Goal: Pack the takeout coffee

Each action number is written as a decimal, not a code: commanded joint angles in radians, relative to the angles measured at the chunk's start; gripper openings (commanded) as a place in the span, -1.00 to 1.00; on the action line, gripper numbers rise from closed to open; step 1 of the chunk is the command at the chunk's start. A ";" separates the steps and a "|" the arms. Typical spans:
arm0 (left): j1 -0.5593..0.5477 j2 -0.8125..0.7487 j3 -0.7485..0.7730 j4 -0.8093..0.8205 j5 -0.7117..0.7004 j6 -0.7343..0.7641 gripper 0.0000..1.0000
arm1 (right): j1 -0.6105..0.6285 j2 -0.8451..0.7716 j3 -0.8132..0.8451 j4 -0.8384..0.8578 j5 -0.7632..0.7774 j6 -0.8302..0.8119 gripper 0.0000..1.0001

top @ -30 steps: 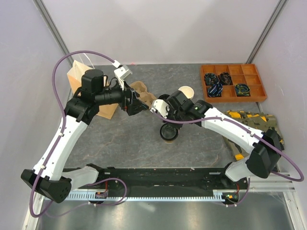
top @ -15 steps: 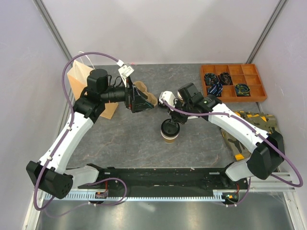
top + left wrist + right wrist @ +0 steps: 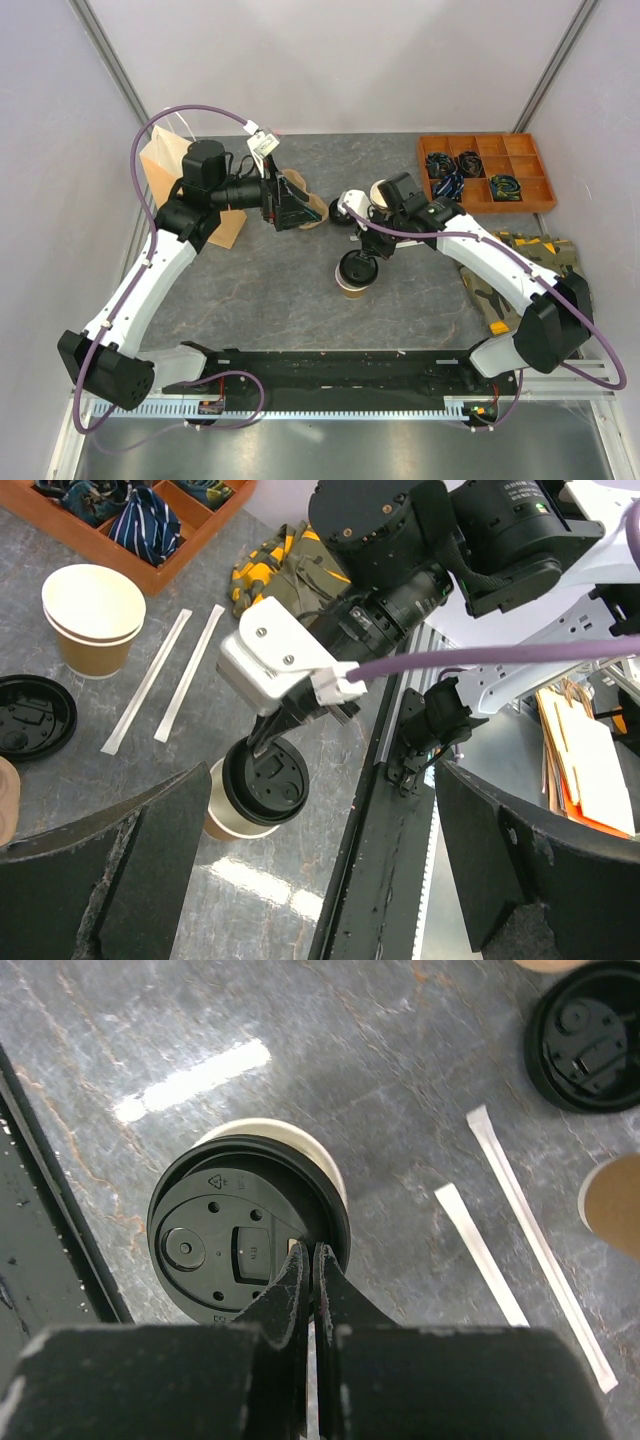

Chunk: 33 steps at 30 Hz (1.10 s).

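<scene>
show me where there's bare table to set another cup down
Widest bare patch: the near-left table, between the left arm and the lidded cup. Another lies at the back, between the left claw and the orange tray. Crowded: the middle, where the right claw, loose lid, open cup and straws sit close together.

Upright kraft cup [image 3: 351, 290], black lid [image 3: 356, 268] askew

In the top view the left wrist covers most of the pulp carrier [image 3: 315, 212], and the arm hides part of the paper bag [image 3: 160, 162]. From the right wrist, the black lid [image 3: 235, 1245] masks all but a sliver of its cup [image 3: 262, 1128]. Whether the right gripper [image 3: 305, 1252] pinches the lid's rim cannot be told. The frame edge cuts off a second lid [image 3: 588, 1035] and a brown cup [image 3: 614, 1205].
</scene>
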 commanded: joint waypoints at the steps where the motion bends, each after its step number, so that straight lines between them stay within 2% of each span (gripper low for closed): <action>1: 0.007 0.004 0.037 0.043 0.031 -0.028 1.00 | -0.028 -0.008 -0.014 0.033 -0.033 -0.007 -1.00; 12: 0.012 0.019 0.043 0.065 0.042 -0.048 1.00 | -0.028 -0.003 -0.028 0.100 0.013 0.081 -1.00; 33: 0.014 0.039 0.052 0.051 0.048 -0.039 0.99 | -0.003 0.012 -0.086 0.140 0.028 0.093 -1.00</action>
